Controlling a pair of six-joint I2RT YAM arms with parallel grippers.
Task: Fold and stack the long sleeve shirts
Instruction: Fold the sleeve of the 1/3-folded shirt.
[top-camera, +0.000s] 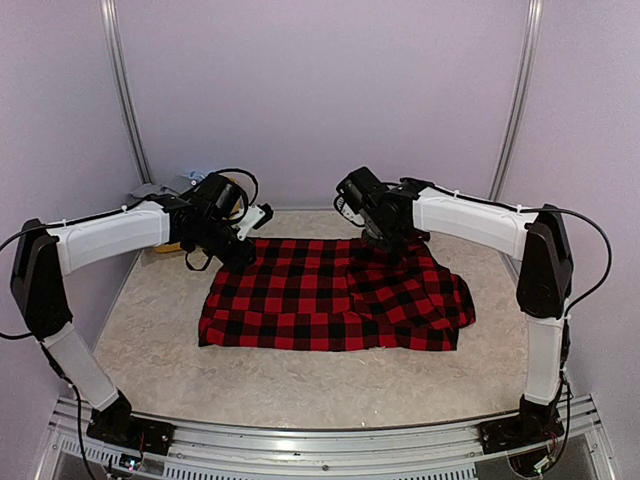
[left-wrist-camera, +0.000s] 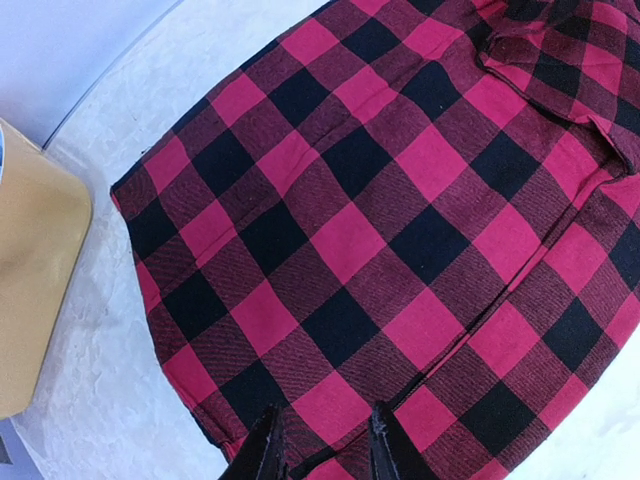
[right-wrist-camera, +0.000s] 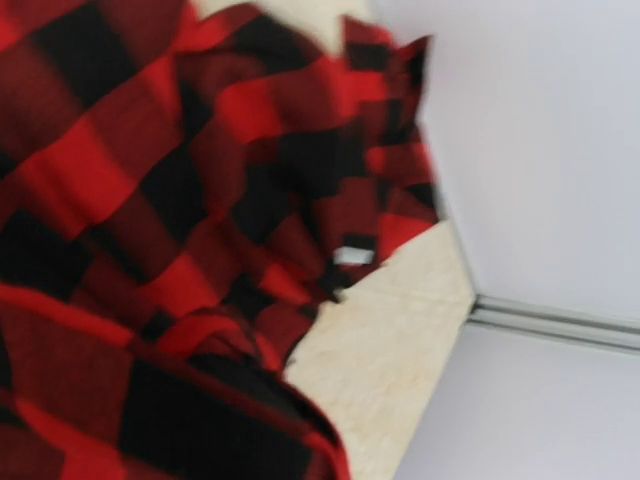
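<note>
The red-and-black flannel shirt (top-camera: 330, 295) lies spread across the middle of the table, bunched at its right end. My left gripper (top-camera: 238, 250) sits at its far left corner. In the left wrist view the fingers (left-wrist-camera: 385, 445) stand close together with nothing between them. My right gripper (top-camera: 393, 247) is raised above the shirt's far edge, right of centre. In the blurred right wrist view its fingers are hidden under raised cloth (right-wrist-camera: 150, 200). The white label (right-wrist-camera: 352, 256) shows there.
A yellow tub (left-wrist-camera: 35, 270) stands at the far left, close to the left gripper, and is partly hidden behind the arm in the top view (top-camera: 167, 246). Grey and pale cloth (top-camera: 160, 187) lies behind it. Walls close in on three sides.
</note>
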